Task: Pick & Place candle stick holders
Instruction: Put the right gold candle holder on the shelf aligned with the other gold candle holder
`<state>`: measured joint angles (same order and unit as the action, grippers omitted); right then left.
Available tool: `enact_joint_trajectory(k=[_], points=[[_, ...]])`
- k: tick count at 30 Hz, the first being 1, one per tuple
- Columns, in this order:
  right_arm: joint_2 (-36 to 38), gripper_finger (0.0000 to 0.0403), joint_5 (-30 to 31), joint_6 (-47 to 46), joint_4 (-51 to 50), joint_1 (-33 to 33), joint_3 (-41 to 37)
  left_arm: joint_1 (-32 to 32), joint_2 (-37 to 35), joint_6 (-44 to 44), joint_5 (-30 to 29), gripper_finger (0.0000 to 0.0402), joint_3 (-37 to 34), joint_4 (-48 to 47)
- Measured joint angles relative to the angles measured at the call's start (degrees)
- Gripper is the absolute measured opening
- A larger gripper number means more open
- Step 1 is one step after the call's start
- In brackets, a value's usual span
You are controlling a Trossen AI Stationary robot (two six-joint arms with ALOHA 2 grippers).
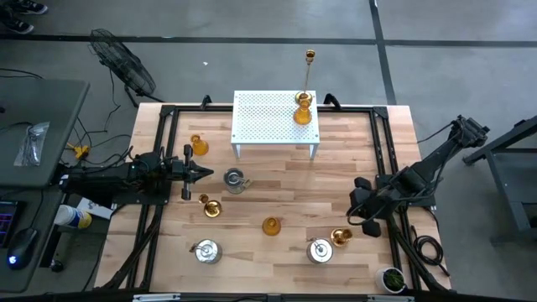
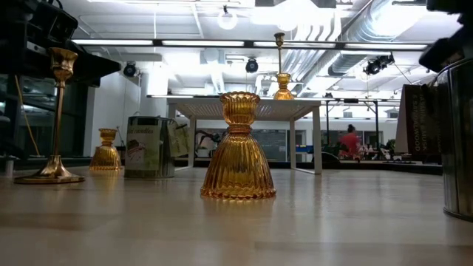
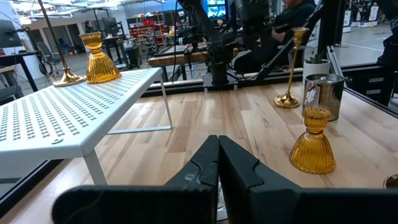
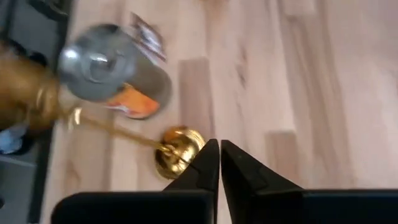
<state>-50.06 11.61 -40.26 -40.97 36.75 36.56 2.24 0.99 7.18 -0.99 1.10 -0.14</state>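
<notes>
While its two dark fingers are pressed together with nothing between them, the right gripper [image 4: 219, 163] hangs over the near right part of the pale wooden table [image 1: 336, 168]. Its tips are well above the table, short of the round base of a slender shiny gold candlestick [image 4: 177, 151], whose thin stem runs off at a slant in the right wrist view. The fingers do not touch that base. Just past it stands a squat silvery round pot [image 4: 115, 68].

Across the table the left gripper [image 3: 217, 163] is likewise closed and empty, waiting at the left edge and pointing toward the middle.

On the white perforated metal rack [image 1: 252, 117] at the far side stand two holders already: a tall gold candlestick [image 1: 309, 59] and a ribbed amber-orange glass cup [image 1: 303, 109] at the rack's right end.

The rest remain on the wood: an amber cup [image 1: 199, 146] near the left rail, a silvery pot [image 1: 234, 179] left of centre, a gold candlestick [image 1: 209, 205] just beside the left gripper, another amber cup [image 1: 270, 226] in the middle, and a silvery pot [image 1: 205, 250] at the near left.

By my judgement, two of nine are placed and seven are left, if the rack is the goal; the task is early on.
</notes>
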Motion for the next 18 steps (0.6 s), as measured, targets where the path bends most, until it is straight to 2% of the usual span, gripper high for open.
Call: enact_joint_trajectory(k=[3, 6, 14, 18], points=[[0.0, 0.0031, 0.1, -1.7, -2.1, 0.0, 0.0, 0.0, 0.0, 0.0, 0.0, 0.0000, 0.0, 0.0], [0.0, 0.0070, -1.2, -3.8, -3.0, 0.0, 0.0, 0.0, 0.0, 0.0, 0.0, 0.0000, 0.0, 0.0], [0.0, 0.0222, -16.2, -14.4, -8.3, 0.0, 0.0, 0.0, 0.0, 0.0, 0.0, 0.0000, 0.0, 0.0], [-0.5, 0.0283, -20.2, -15.1, -7.9, 0.6, 0.0, 0.0, 0.0, 0.0, 0.0, 0.0000, 0.0, 0.0]])
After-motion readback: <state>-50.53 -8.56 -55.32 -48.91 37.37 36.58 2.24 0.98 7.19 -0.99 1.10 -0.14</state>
